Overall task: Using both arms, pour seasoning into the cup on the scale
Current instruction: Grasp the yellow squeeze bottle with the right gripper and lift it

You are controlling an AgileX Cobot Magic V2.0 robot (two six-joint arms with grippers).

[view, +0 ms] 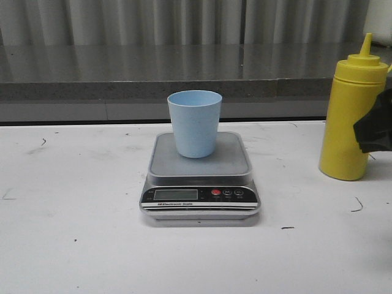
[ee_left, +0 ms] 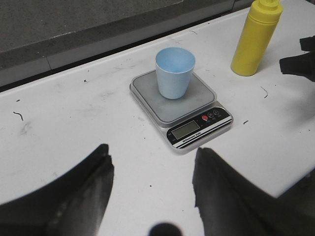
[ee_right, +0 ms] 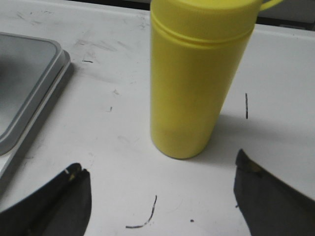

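White scuffed table (view: 73,245), light blue cup (view: 195,123) upright on silver kitchen scale (view: 199,177), yellow squeeze bottle (view: 353,116) standing well right of it, right hand (ee_right: 162,196) spread wide just short of the bottle, left hand (ee_left: 152,184) spread, empty.

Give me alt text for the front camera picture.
A light blue cup stands upright on a silver kitchen scale at the middle of a white table. A tall yellow squeeze bottle stands at the right, with the right tool beside it.
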